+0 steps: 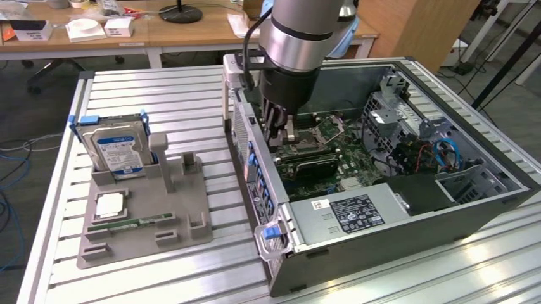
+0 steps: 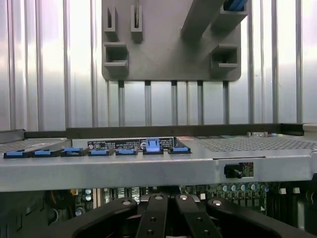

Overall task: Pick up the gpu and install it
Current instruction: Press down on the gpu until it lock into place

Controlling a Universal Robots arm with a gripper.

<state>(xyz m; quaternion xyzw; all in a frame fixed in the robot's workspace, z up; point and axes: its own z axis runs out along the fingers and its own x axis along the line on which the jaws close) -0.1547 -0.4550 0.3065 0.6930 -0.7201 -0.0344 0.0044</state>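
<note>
Exterior view: our end effector [image 1: 285,130], pressed together, sits inside the case [image 1: 473,190] above the motherboard [image 1: 317,155]. We judge seating needs straight, square pressure over the slot.

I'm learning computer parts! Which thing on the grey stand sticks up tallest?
The silver hard drive with the blue-white label: it stands upright in the grey stand, while the white square chip and the green memory stick sit low.

A lab: aluminium-slat workbench [image 1: 169,88], office desks [image 1: 127,38] behind.
</note>
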